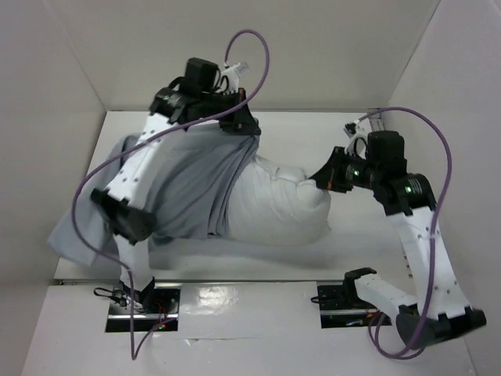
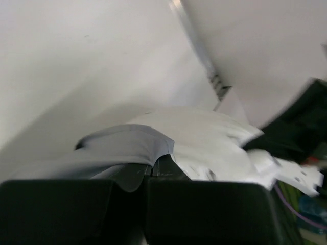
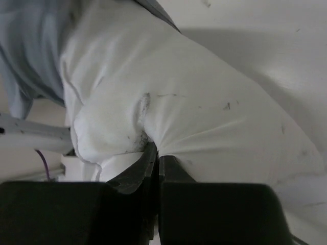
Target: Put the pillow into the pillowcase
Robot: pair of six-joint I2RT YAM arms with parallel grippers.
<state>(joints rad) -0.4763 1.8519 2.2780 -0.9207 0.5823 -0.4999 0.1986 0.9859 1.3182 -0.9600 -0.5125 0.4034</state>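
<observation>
The white pillow [image 1: 282, 210] is held up over the middle of the table, its left part inside the grey pillowcase [image 1: 184, 192]. My left gripper [image 1: 246, 129] is at the back, shut on the pillowcase's upper hem. In the left wrist view the grey pillowcase [image 2: 122, 145] drapes over the shut left gripper [image 2: 152, 168], with the pillow [image 2: 204, 138] just beyond. My right gripper [image 1: 322, 180] is at the pillow's right end. The right wrist view shows this right gripper [image 3: 157, 151] shut on a puckered fold of the pillow [image 3: 204, 102], with the pillowcase [image 3: 30, 51] at the upper left.
White enclosure walls [image 1: 47, 117] stand close on the left, back and right. Purple cables [image 1: 258, 47] loop above both arms. The pillowcase's closed end hangs toward the table's front left edge [image 1: 70, 243]. The arm bases [image 1: 141, 301] sit at the near edge.
</observation>
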